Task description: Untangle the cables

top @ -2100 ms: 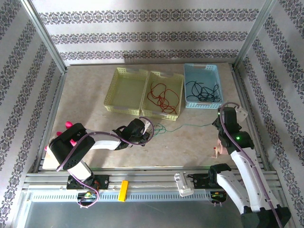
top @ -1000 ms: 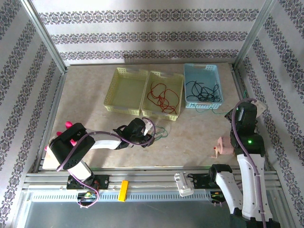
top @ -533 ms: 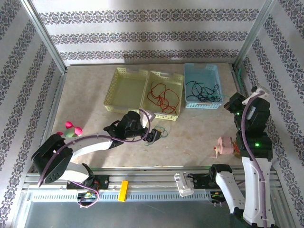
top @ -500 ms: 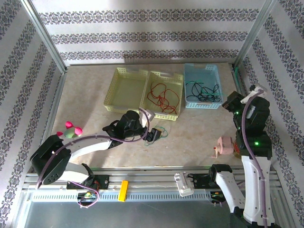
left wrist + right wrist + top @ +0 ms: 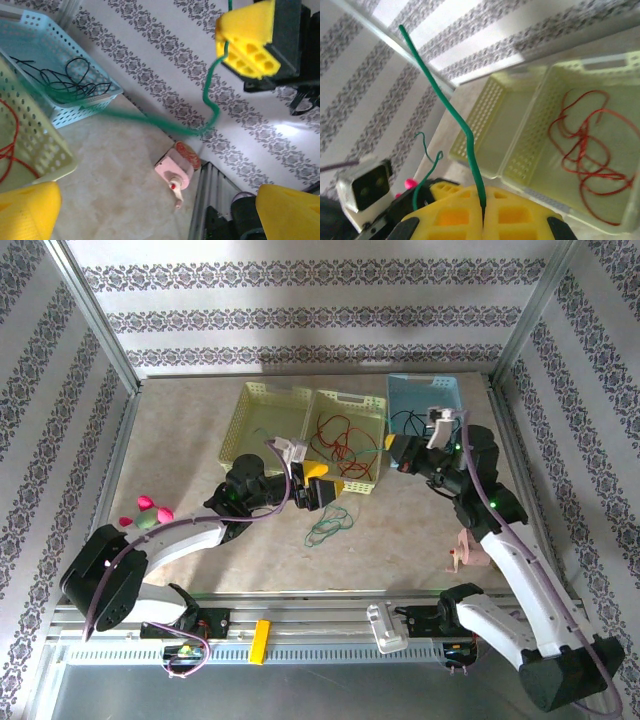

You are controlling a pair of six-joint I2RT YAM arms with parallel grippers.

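The beige marbled table (image 5: 180, 440) carries, at upper centre, a left yellow basket (image 5: 275, 388), a middle yellow basket (image 5: 350, 396) and a blue basket (image 5: 425, 380) side by side. A green cable (image 5: 328, 524) coils at centre. A pink object (image 5: 466, 546) lies at lower right, and a pink-and-green object (image 5: 148, 510) at left.

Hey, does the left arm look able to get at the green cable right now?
Probably yes. The left gripper is open, well above the green cable, which lies looped on the bare table with nothing between them. The right gripper pinches the same cable's end, so it may shift.
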